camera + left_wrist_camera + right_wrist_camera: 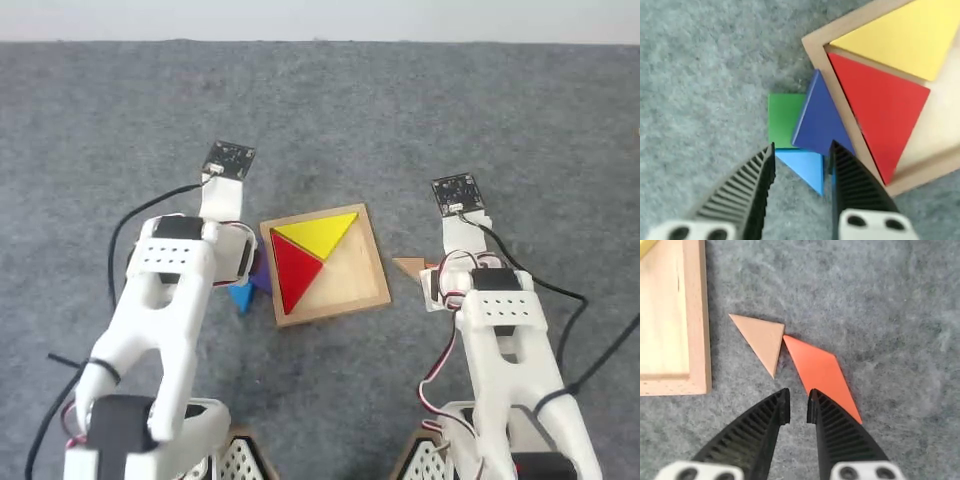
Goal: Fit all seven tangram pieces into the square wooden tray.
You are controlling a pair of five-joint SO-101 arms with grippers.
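Note:
The square wooden tray lies mid-table and holds a yellow triangle and a red triangle. My left gripper hovers open just off the tray's left side, with a light blue triangle under the gap. A dark blue triangle leans on the tray's rim, overlapping a green square. My right gripper hangs to the right of the tray, all but shut and holding nothing. Just beyond its tips lie a tan triangle and an orange parallelogram.
Grey carpet covers the table. The tray's right half is bare wood. Cables trail from both arms toward the near edge. The far part of the table has free room.

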